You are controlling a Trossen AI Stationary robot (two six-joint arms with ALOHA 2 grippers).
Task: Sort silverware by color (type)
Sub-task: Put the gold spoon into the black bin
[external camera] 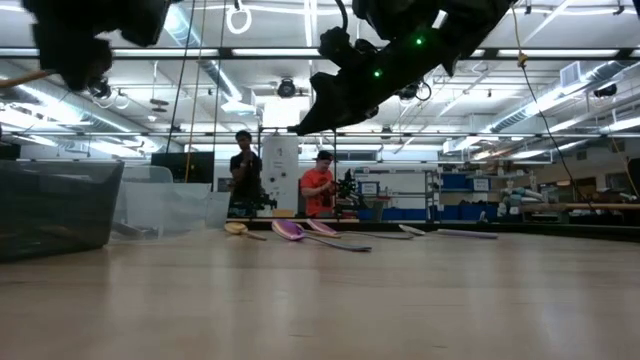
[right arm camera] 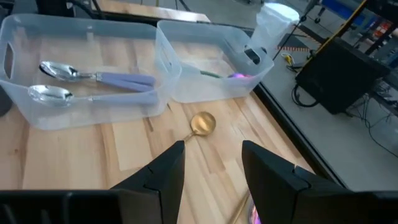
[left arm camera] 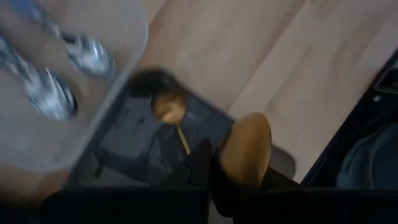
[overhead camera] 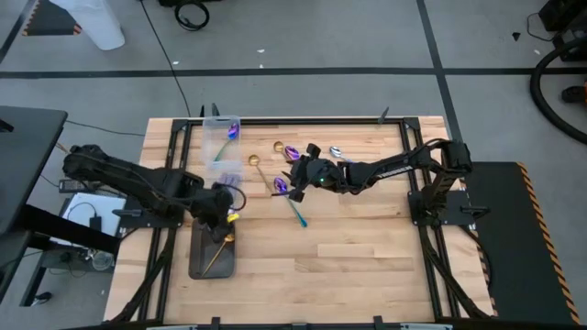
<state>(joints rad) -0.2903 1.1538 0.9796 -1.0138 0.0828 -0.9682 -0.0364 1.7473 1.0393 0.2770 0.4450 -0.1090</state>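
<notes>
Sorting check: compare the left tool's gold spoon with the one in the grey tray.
The held gold spoon is clamped in the left tool above the tray; the tray's gold spoon lies flat inside it. The held one shows only its bowl; the other shows bowl and handle. Both are gold.

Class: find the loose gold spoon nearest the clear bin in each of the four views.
High view: gold spoon just right of the clear bin.
Low view: leftmost spoon in the far row.
Left wrist view: not in it.
Right wrist view: spoon at centre, before the bins.
Shared landmark: the clear bin.
</notes>
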